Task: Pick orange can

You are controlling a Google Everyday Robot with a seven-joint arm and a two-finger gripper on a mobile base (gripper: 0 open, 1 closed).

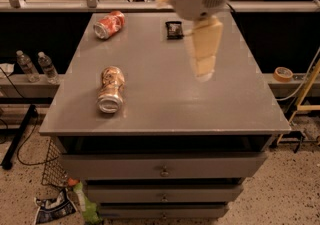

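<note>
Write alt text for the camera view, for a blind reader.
A pale orange can lies on its side at the left front of a grey table. The gripper hangs over the table to the can's right, apart from it. A red can and a dark packet lie near the far edge.

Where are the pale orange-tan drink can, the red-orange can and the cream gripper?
pale orange-tan drink can (112,85), camera view, patterned side.
red-orange can (111,23), camera view, its side.
cream gripper (202,70), camera view, lower tip, above the grey table (240,111).
</note>
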